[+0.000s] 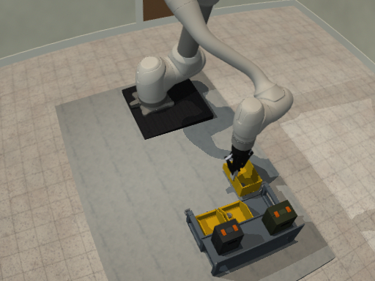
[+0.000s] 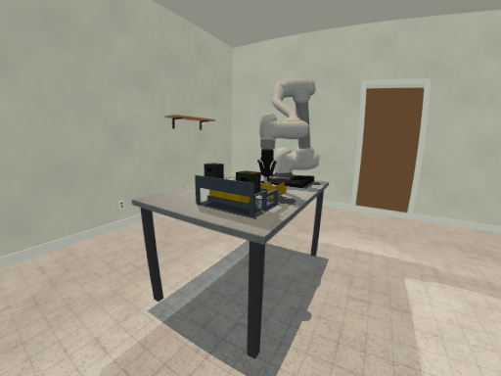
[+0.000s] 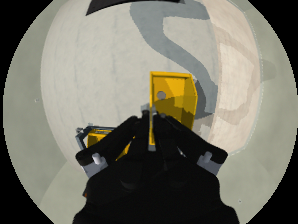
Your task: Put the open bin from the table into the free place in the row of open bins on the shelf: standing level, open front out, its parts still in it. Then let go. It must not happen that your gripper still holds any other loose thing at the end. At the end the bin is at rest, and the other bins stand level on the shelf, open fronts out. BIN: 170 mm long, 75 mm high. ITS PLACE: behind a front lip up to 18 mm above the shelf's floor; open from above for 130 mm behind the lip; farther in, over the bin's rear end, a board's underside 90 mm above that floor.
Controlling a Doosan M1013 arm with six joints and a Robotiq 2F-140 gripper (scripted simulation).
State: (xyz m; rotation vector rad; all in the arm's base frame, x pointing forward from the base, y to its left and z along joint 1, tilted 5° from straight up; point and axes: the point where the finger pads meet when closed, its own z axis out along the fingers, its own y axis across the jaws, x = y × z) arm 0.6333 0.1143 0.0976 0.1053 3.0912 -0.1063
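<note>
Shelf: I see it by the table's near right corner, two yellow bins in its row.
Open bin: just behind the shelf, near the right edge.
Gripper: I have it clenched on that bin's thin wall, directly above.

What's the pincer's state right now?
Pincer: closed on the thin wall of the yellow bin, just behind the shelf.
</note>
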